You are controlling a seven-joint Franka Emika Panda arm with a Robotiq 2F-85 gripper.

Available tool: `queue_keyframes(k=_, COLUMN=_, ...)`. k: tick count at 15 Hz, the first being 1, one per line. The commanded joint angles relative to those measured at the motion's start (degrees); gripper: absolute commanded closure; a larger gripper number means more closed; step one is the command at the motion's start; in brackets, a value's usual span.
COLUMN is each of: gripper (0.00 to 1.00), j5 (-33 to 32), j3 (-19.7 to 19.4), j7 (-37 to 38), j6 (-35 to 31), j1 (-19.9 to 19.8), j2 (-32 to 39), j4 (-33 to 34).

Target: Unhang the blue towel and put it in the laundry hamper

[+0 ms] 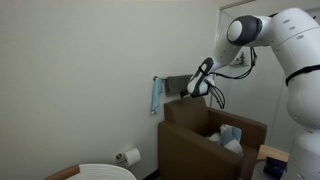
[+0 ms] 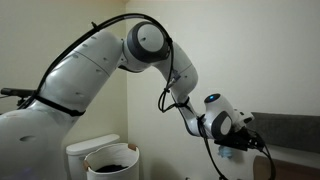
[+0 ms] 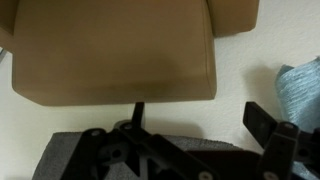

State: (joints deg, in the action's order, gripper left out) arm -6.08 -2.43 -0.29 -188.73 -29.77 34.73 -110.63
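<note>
The blue towel (image 1: 156, 96) hangs from a wall rack, left of the brown armchair (image 1: 186, 148). In the wrist view the towel (image 3: 301, 88) shows at the right edge and the armchair (image 3: 115, 50) fills the top. My gripper (image 1: 193, 89) hovers near the wall above the armchair, just right of the towel and apart from it. Its fingers are spread with nothing between them in the wrist view (image 3: 200, 125). In an exterior view the gripper (image 2: 246, 138) points at the wall, and the towel is mostly hidden behind it.
A dark grey towel (image 1: 175, 82) hangs on the same rack beside the blue one and shows in the wrist view (image 3: 60, 160). Clothes (image 1: 230, 137) lie in the hamper. A toilet (image 2: 103, 157) and a paper roll (image 1: 129, 157) stand lower down.
</note>
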Motion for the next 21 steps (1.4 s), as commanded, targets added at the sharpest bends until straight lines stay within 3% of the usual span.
queue_keyframes(k=1, gripper=0.0, j5=-2.07, j3=0.74, j7=-1.55, j6=-7.77, j1=-2.07, j2=2.93, j4=1.5)
queue_keyframes(k=4, gripper=0.0, j5=-4.33, j3=2.16, j7=-1.07, j6=-11.98, j1=-3.79, j2=4.62, j4=2.45)
queue_keyframes(k=6, gripper=0.0, j5=-9.92, j3=10.02, j7=0.13, j6=-9.38, j1=-10.53, j2=4.76, j4=3.92)
queue_keyframes(k=7, gripper=0.0, j5=-14.94, j3=15.92, j7=2.62, j6=-9.28, j1=-15.4, j2=5.19, j4=3.33)
queue_keyframes(k=12, gripper=0.0, j5=-37.91, j3=37.3, j7=12.39, j6=-6.78, j1=-34.39, j2=11.58, j4=1.93)
queue_keyframes(k=16, gripper=0.0, j5=-45.13, j3=52.76, j7=8.83, j6=0.86, j1=-48.34, j2=20.12, j4=1.45)
queue_keyframes(k=17, gripper=0.0, j5=-45.67, j3=54.5, j7=7.89, j6=2.94, j1=-49.99, j2=21.7, j4=1.87)
queue_keyframes(k=18, gripper=0.0, j5=-43.76, j3=49.28, j7=10.76, j6=0.43, j1=-45.32, j2=17.49, j4=1.79)
queue_keyframes(k=21, gripper=0.0, j5=-44.58, j3=52.52, j7=9.44, j6=1.8, j1=-48.79, j2=20.35, j4=1.88)
